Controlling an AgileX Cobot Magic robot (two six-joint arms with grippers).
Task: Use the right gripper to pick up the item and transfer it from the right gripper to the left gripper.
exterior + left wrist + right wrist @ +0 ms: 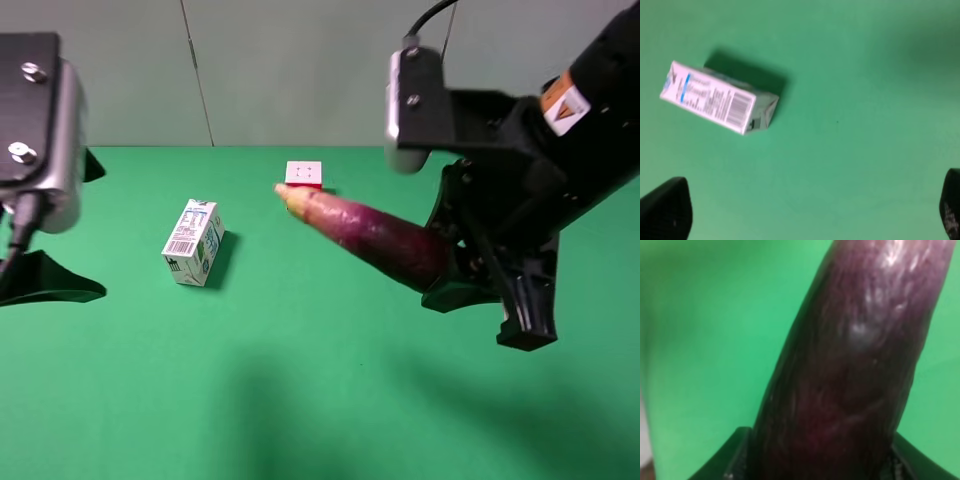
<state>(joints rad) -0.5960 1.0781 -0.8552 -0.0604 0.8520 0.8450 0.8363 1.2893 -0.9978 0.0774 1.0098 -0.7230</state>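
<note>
**Eggplant in the right gripper, handover not yet made**

We see the right gripper (455, 268) pinching the eggplant (375, 238) by its thick, dark-purple end. In the right wrist view the glossy purple body fills the space between the two black fingers, which press against it on either side. The eggplant juts out from the jaws toward the middle of the scene, and its pale pinkish tapered end points at the left side. In the high view that tip lies close to the puzzle cube (303, 174), but we cannot tell whether they touch. We judge that the eggplant hangs above the green table (300, 400) rather than resting on it, since soft shadows fall on the cloth below it.

The left gripper (85, 228) sits at the left edge of the high view, well apart from the eggplant. Its fingers are spread wide and hold nothing. Its wrist view shows only bare cloth and the milk carton (720, 97) lying on its side between the two fingertips.

By our reading, the first half of the task is done: the item is picked up and firmly held. The transfer remains. The two grippers must come together, the left fingers must close on the free, pale half of the eggplant, and only then should the right fingers let go.
</note>
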